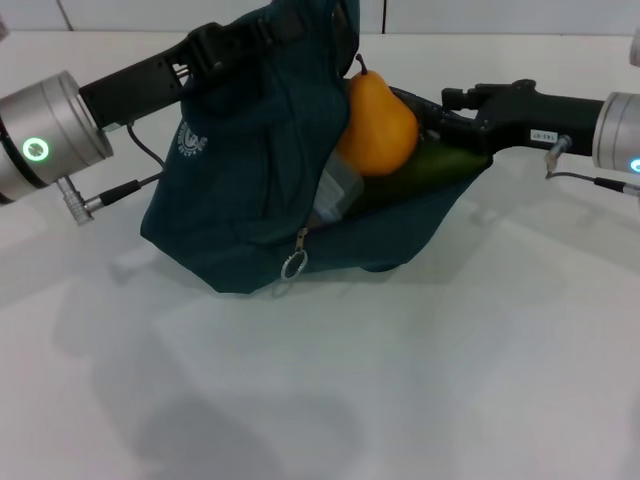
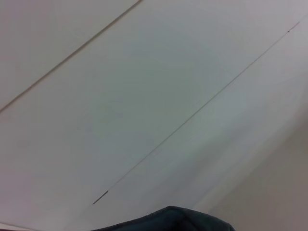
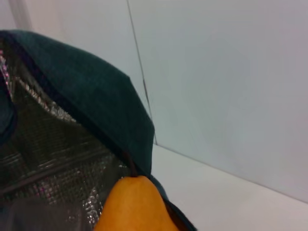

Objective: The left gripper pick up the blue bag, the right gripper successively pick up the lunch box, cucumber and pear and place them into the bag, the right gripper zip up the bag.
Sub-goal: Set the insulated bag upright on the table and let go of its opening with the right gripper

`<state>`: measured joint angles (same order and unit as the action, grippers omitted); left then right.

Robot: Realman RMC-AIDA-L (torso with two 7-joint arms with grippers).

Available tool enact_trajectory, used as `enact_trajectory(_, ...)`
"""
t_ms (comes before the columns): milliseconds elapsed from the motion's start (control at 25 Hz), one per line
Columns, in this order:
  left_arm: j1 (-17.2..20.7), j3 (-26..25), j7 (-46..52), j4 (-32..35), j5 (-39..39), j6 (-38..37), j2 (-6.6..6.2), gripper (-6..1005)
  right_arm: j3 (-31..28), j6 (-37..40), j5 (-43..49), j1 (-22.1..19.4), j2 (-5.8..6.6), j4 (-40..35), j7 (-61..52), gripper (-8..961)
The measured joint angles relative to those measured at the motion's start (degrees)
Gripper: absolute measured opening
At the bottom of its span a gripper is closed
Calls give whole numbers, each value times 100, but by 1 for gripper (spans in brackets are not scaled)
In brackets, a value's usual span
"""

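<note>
A plain white table point(image 1: 330, 380) fills the scene, with pale wall panels behind it. On the left, the left gripper point(image 1: 215, 45) is seen reaching in at the upper edge of the blue bag point(image 1: 240, 190); the bag is held up by that edge, so the gripper is judged to be clamped on the fabric or strap, though its jaws are hidden by the bag and their state cannot be told outright. The bag hangs below and to the right of those jaws, its base resting on the table. A zipper pull point(image 1: 294, 263) with a ring is seen dangling at the lower end of the open mouth, on the side facing the camera.

Inside the mouth, the lunch box point(image 1: 335, 195) is partly seen, with the pear point(image 1: 375, 125) lying above it, stem up, and the cucumber point(image 1: 425, 170) tucked beneath the pear. All three are thus already in the bag.

On the right, the right gripper point(image 1: 430, 115) is found at the bag's far opening, just beside the pear; whether its jaws are apart or together cannot be told. The zipper pull lies low and well to the left of those jaws, and the zip line runs up from it along the mouth. The right arm is judged the one free to reach it.
</note>
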<state>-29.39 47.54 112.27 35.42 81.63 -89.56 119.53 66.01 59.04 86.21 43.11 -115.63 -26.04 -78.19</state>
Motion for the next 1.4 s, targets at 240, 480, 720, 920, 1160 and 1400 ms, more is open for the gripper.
enact_trajectory(240,-5,0,-3,0,-15,0,-2,48,25,-117,45,37,6,24,-27,249)
enact_trajectory(480,-5,0,-4,0,-17,0,-7,48,26,-116,45,39,15,-15,-62,100)
enact_trajectory(720,-3,0,-12,0,-24,0,-9,48,19,-24,31,34,25,-44,-81,33)
enact_trajectory(920,6,14,-13,1,-29,-18,-6,48,-203,573,-11,-108,40,-385,-246,0)
enact_trajectory(1160,-47,188,1,-38,-56,-49,11,48,-734,1340,-94,-625,43,-1423,-939,1)
enact_trajectory(1400,-85,979,13,-110,-508,-54,14,48,-1263,2220,-533,-895,121,-1677,-1323,2)
